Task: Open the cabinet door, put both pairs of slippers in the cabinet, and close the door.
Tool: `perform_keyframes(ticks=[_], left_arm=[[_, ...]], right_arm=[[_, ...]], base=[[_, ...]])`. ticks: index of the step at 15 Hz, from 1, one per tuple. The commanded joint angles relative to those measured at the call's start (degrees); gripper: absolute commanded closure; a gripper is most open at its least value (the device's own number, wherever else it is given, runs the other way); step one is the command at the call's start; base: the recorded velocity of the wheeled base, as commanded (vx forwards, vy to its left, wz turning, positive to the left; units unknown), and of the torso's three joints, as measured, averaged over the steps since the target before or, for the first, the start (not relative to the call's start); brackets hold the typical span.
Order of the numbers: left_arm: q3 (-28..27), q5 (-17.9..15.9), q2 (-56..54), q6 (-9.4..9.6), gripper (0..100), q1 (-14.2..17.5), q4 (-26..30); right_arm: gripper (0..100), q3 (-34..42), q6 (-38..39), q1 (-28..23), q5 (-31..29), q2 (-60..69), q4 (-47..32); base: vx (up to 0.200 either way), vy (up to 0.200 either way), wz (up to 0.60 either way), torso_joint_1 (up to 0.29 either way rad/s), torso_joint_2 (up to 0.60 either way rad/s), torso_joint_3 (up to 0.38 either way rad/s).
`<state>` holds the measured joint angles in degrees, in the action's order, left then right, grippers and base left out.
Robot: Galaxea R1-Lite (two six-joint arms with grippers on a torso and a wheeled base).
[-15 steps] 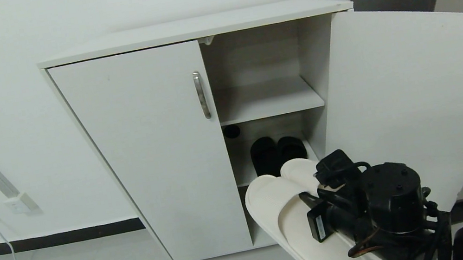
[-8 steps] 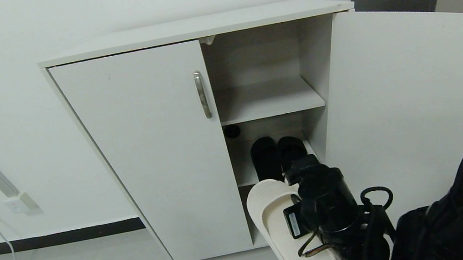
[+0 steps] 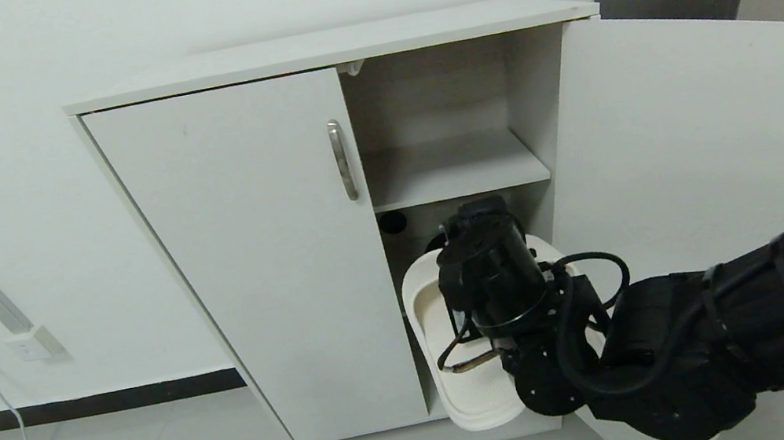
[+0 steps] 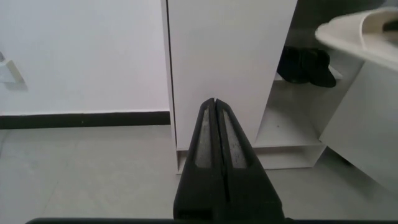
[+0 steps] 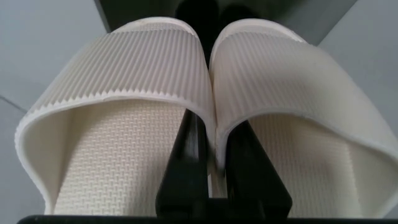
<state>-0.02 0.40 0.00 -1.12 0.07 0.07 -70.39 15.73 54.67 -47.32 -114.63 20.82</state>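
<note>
Lifting now: over the last second the right arm has carried the white slippers [image 3: 426,318] from low in front of the cabinet [image 3: 331,47] up to the mouth of its open right half. Toes now sit in front of the opening under the cabinet's middle shelf [image 3: 451,170]; the whole pair is still outside.

Right gripper [image 5: 214,168] is clamped on the pair, pinching the two inner edges together, slippers side by side and toes leading.

Black slippers [image 4: 308,65] are already on the cabinet's lower shelf, reaching to its front edge. So pair one looks done and pair two is not in yet.

Left gripper [image 4: 215,124] hangs off to the cabinet's closed-door side, fingers pressed together, holding nothing.

Right door [image 3: 690,146] stands wide open and the left door [image 3: 263,257] is shut.

My read: keep lifting and set the white pair down on the middle shelf above the black ones. Then release, back the arm out, swing the door closed.
</note>
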Motion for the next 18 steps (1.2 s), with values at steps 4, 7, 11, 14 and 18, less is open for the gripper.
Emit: perform_keyframes(ticks=[4,7,11,14,18], left_arm=[[0.0,0.1,0.0,-0.02,100,0.0,0.0],[0.0,0.3,0.0,-0.02,100,0.0,-0.1],[-0.1,0.3,0.0,0.07,100,0.0,-0.1],[0.0,0.1,0.0,0.07,100,0.0,0.0],[-0.1,-0.1,0.1,0.15,100,0.0,0.0]], right_arm=[[100,-5.8,-3.6,-2.1,-1.1,2.8,-0.1],[100,-6.4,-3.7,-3.1,-1.1,1.6,0.1],[100,-6.7,-3.6,-3.3,-1.0,1.5,0.1],[100,-6.6,-3.3,-3.5,-1.0,2.0,0.4],[100,-6.5,-3.5,-3.5,-1.1,2.0,0.5]], base=[[0.0,0.0,0.0,0.0,0.0,0.0],[0.0,0.0,0.0,0.0,0.0,0.0],[0.0,0.0,0.0,0.0,0.0,0.0],[0.0,0.0,0.0,0.0,0.0,0.0],[0.15,0.0,0.0,-0.001,0.0,-0.002]])
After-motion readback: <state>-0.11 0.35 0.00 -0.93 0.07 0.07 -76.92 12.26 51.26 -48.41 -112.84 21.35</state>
